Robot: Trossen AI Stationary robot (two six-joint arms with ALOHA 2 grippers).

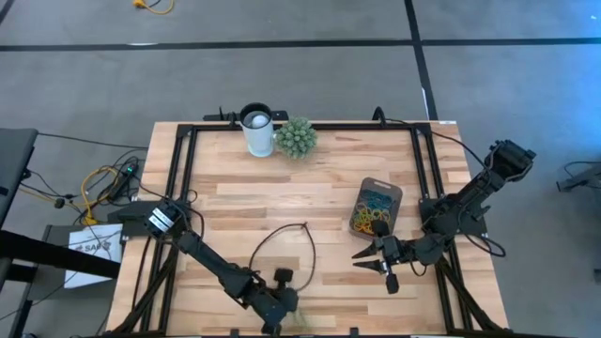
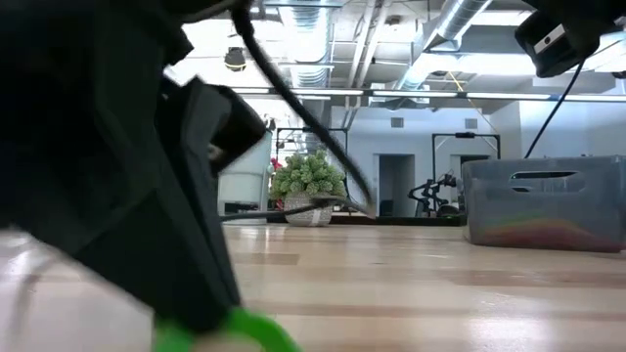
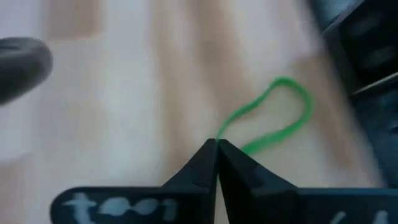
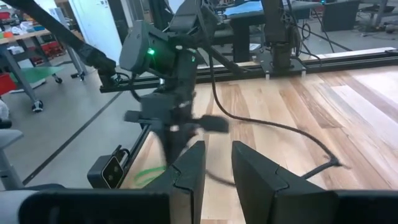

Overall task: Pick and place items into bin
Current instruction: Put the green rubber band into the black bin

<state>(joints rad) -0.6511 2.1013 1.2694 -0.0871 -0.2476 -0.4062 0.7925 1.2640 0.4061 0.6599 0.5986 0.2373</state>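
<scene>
Green band: I see one green rubber band [image 3: 273, 121] flat on the tabletop [image 1: 319, 202] near its front edge, one end pinched at my left claw [image 3: 217, 149] tips.
Left claw: closed tight on that band.
Bin: the bin [image 1: 377, 207], holding coloured bands, sits well apart to the right.
Right claw: my right claw [image 1: 374, 261] hangs just before the bin, fingers parted, holding nothing.

One bin [image 1: 377, 201], perhaps a dozen rubber bands [image 1: 372, 215] inside, one green band [image 3: 273, 121] outside, two grippers [image 1: 286, 305] [image 1: 373, 261]
</scene>
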